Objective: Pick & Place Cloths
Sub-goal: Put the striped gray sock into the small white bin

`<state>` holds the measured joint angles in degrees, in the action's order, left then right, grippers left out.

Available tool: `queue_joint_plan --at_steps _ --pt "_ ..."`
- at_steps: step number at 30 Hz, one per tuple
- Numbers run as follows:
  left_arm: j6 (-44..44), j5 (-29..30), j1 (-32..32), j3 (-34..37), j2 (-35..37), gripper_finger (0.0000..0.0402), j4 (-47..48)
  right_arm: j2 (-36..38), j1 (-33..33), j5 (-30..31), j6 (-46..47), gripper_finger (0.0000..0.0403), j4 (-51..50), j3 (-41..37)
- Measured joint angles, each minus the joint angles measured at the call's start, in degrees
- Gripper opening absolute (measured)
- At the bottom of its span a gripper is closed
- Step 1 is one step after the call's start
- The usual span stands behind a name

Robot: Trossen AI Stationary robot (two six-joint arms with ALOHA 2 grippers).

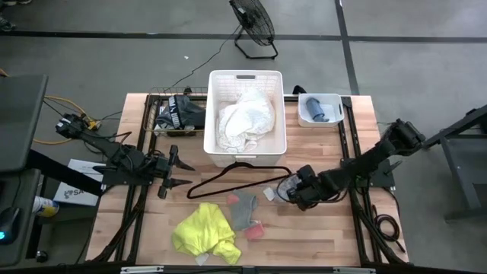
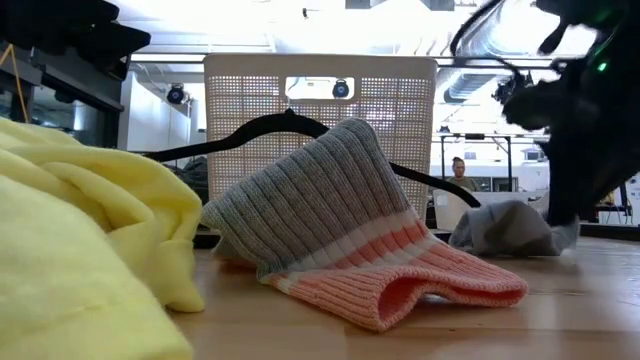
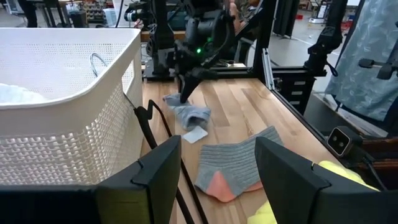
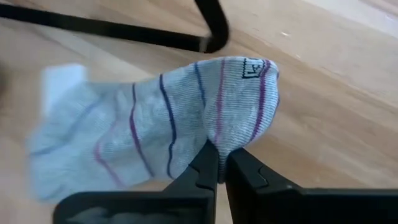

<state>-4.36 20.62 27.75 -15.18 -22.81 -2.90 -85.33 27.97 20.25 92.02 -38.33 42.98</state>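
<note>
Right gripper (image 4: 217,163) pinched on small grey striped sock (image 4: 161,121), hem between fingertips, body trailing ahead; white perforated plastic basket (image 1: 278,114) beyond black hanger (image 1: 228,176).

Striped sock (image 4: 155,124) pale grey, blue and purple lines; ribbed sock (image 2: 340,220) grey, pink cuff; yellow garment (image 1: 204,230).

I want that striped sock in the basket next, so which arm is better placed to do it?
The right. Its gripper is already shut on the striped sock, just beside the hanger in front of the basket. The left gripper waits open across the table, holding nothing.
</note>
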Motion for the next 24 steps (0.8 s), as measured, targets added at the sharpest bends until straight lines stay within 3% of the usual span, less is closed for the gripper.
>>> queue_joint_plan --at_steps 13,24 --pt "-0.7 -0.1 0.0 0.0 0.0 0.0200 0.0 16.8 6.6 19.1 -3.8 0.0005 0.0 0.1" --pt "-1.9 -0.1 0.0 0.0 0.0 0.0200 0.0 27.3 5.6 32.1 -14.8 0.0005 -1.8 0.1"
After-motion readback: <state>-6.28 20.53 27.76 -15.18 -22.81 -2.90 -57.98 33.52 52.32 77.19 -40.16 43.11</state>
